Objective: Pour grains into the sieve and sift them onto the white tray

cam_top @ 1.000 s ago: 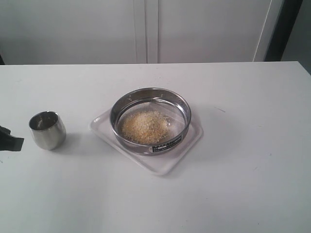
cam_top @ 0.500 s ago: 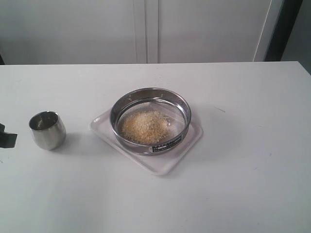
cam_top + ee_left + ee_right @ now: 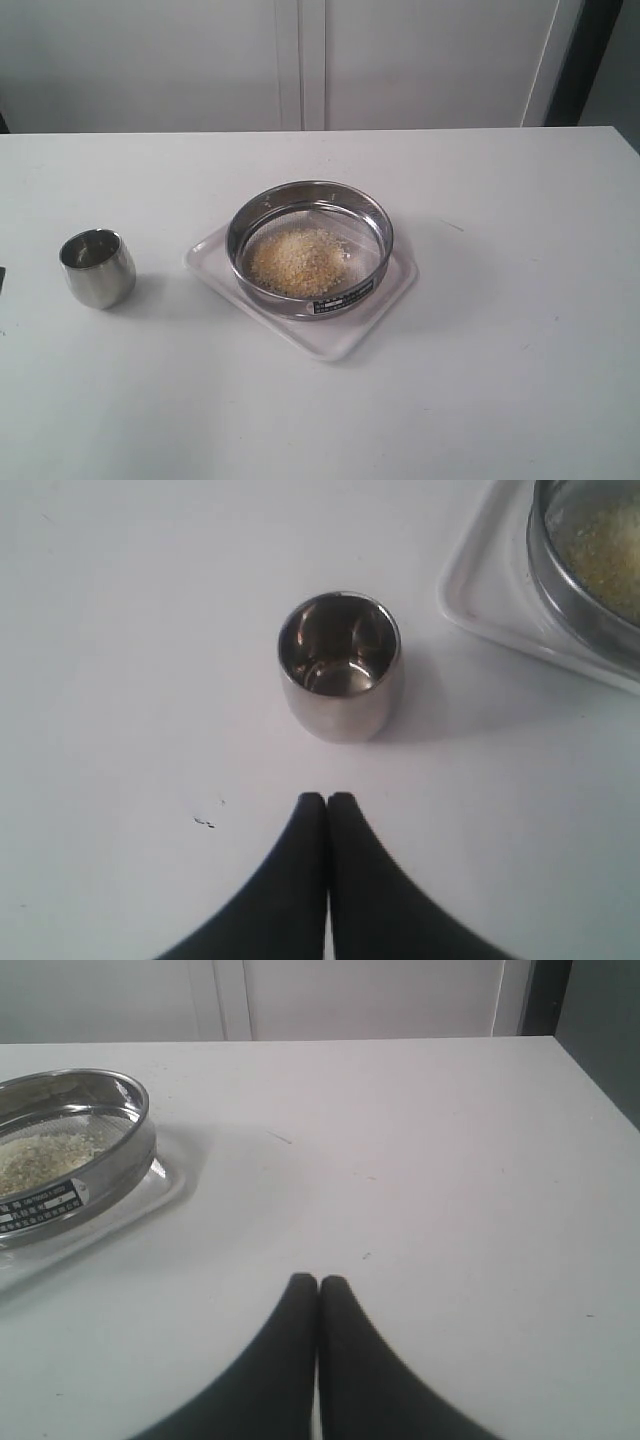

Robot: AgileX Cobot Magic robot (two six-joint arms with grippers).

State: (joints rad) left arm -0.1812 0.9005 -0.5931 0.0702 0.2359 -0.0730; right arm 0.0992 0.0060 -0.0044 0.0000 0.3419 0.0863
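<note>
Exterior view: the sieve [image 3: 309,250] stands on the white tray [image 3: 390,300] in the middle of the table [image 3: 500,380], with the grains [image 3: 298,260] heaped on its mesh. A steel cup [image 3: 97,268] stands upright, apart to the left. The left end effector [image 3: 327,802] and the right end effector [image 3: 317,1282] each have their fingers pressed together, holding nothing.

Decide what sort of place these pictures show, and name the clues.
Probably a lab or test bench rather than a kitchen: a white table, a labelled steel sieve holding grains on a white tray, plain white panels behind.
</note>
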